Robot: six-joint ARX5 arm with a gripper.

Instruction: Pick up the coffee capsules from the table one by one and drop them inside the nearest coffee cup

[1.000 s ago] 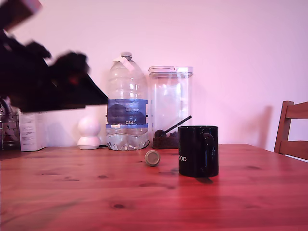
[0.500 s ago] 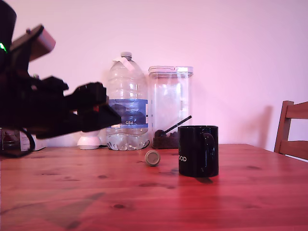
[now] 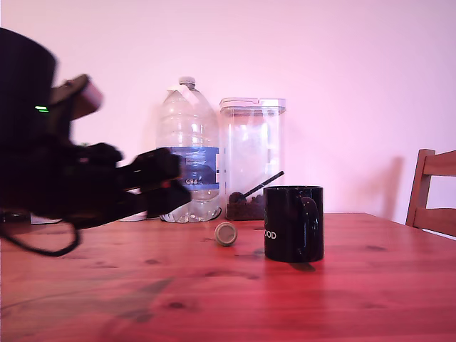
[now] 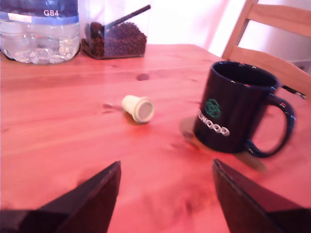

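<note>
While spread wide and empty above the wooden table [image 4: 58, 141], gripper [image 4: 166, 194] best centred on the beige coffee capsule [image 4: 138, 108] lying on its side, just beside the black mug [image 4: 233, 111], then lowered to straddle it. Wrist view only: mug's open mouth, green logo. Exterior view only: water bottle [image 3: 188, 135] cap

Background items along the pink-lit wall

A large clear plastic water bottle [image 3: 188, 153] with a blue label stands just beside a tall clear plastic container [image 3: 252, 157] holding dark coffee beans and a black scoop [image 4: 118, 19]. A wooden chair [image 3: 432, 199] sits at the exterior view's right.
</note>
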